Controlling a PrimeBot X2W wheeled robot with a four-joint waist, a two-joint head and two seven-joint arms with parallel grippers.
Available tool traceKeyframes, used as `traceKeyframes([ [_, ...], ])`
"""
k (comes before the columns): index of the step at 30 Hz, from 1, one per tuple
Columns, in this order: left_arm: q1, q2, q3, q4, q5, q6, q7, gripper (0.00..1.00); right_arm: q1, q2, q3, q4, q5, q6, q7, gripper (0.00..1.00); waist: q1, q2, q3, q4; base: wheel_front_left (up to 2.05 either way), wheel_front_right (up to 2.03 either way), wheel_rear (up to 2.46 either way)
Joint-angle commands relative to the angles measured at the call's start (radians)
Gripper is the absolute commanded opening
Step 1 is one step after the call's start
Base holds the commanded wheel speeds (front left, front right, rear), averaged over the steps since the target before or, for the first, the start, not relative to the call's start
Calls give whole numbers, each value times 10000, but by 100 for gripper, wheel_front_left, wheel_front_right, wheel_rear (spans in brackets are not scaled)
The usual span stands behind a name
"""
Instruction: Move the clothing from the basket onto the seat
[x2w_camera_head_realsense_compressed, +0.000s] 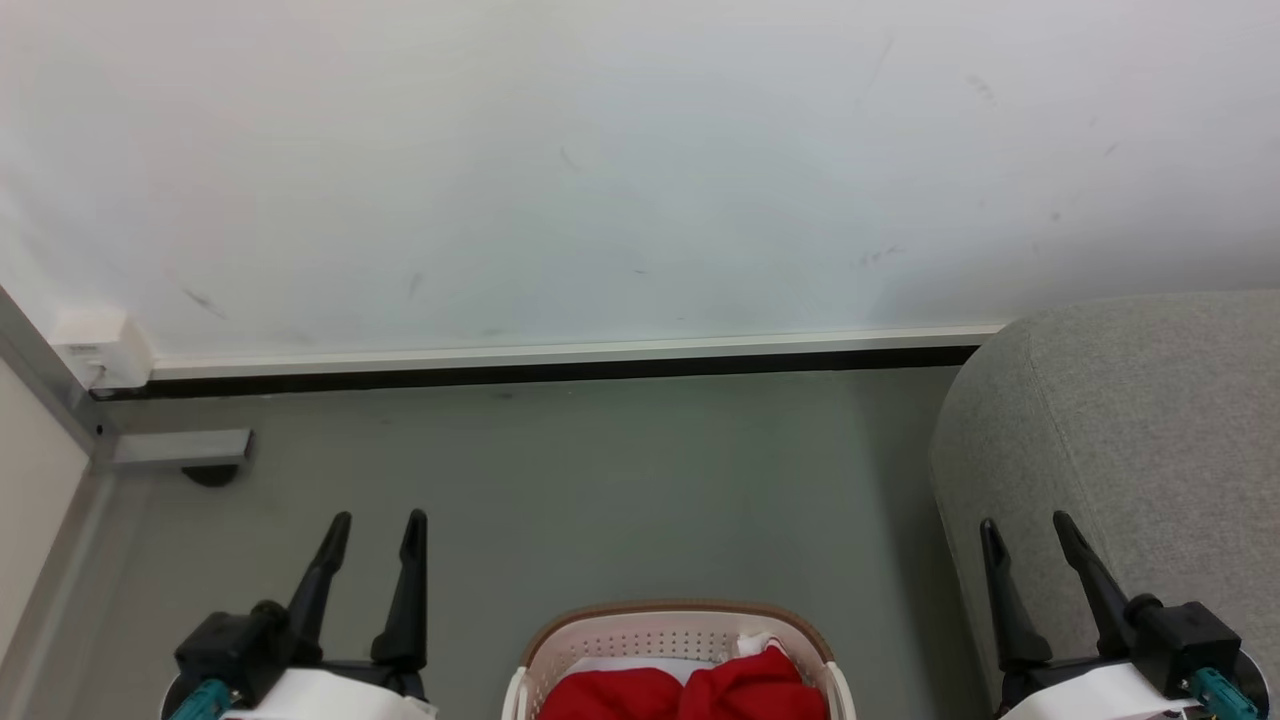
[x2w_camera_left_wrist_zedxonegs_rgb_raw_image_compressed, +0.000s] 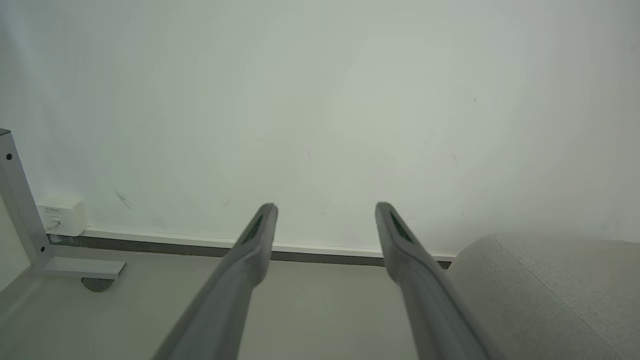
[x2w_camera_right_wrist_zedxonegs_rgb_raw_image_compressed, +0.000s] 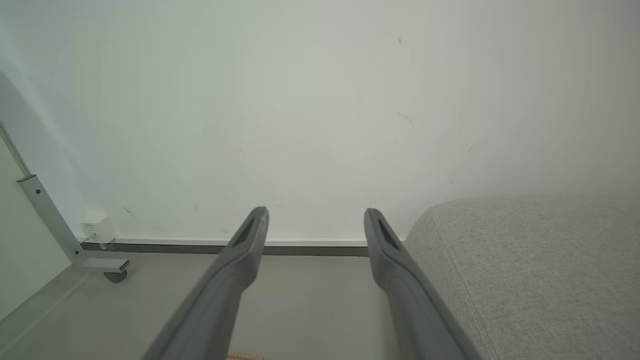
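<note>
Opening step: no garment taken up yet.
The red clothing is found heaped in the basket, at near centre on the floor; the seat stands to the right, with no garment seen on it. The left gripper and right gripper are held either side, jaws spread wide and empty. A downward reach into the basket is judged necessary next.

open floor btwn basket and wall, seat crowds rt side
</note>
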Motion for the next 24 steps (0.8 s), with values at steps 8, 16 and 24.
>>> traceKeyframes([
  [8, -13, 101, -59, 16, 723, -77, -217, 100, -173, 127, -119, 124, -949, -19, -66, 100, 0, 0, -41, -40, 0, 0, 0],
  [16, -11, 118, -121, 100, 1217, -82, -353, 100, -198, 255, -219, 180, -1579, -21, -79, 100, 0, 0, -35, -60, 0, 0, 0],
  [24, -78, 117, -173, 163, 997, -83, -348, 100, -154, 242, -161, 172, -1454, -21, -80, 100, 0, 0, -36, -30, 0, 0, 0],
])
